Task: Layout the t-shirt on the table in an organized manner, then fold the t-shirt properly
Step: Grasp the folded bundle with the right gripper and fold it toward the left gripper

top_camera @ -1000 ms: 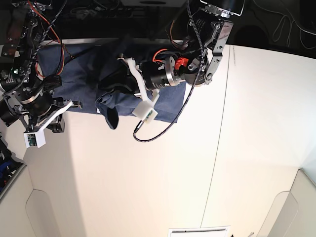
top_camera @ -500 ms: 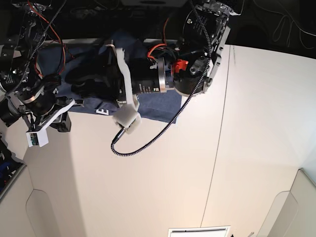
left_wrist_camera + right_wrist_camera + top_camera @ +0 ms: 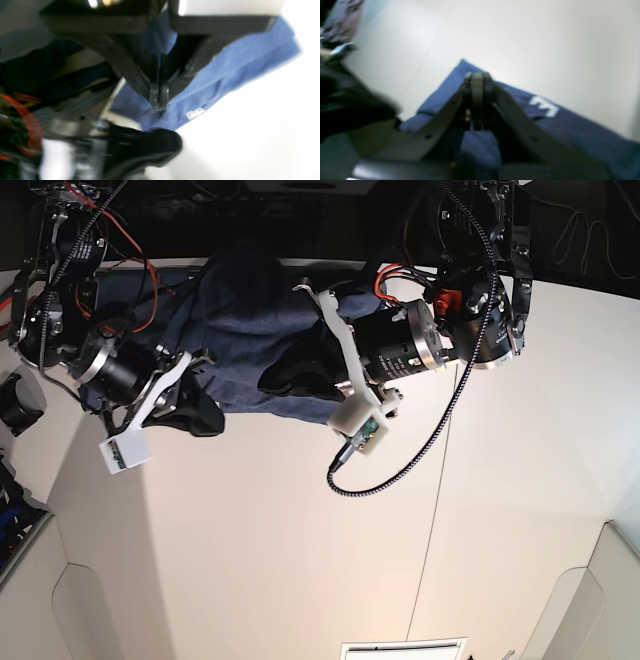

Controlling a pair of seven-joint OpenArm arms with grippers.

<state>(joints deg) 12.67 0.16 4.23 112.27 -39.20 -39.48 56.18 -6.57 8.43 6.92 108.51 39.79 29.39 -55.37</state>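
Slate-blue t-shirt (image 3: 240, 310) with white lettering; white table (image 3: 300, 560).

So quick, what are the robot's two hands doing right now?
Left hand: closed, empty above the t-shirt.
Right hand: closed, empty above the t-shirt.

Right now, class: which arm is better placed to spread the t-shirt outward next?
Neither alone. The left fingers and right fingers both look shut and empty above the t-shirt, bunched at the table's far edge.
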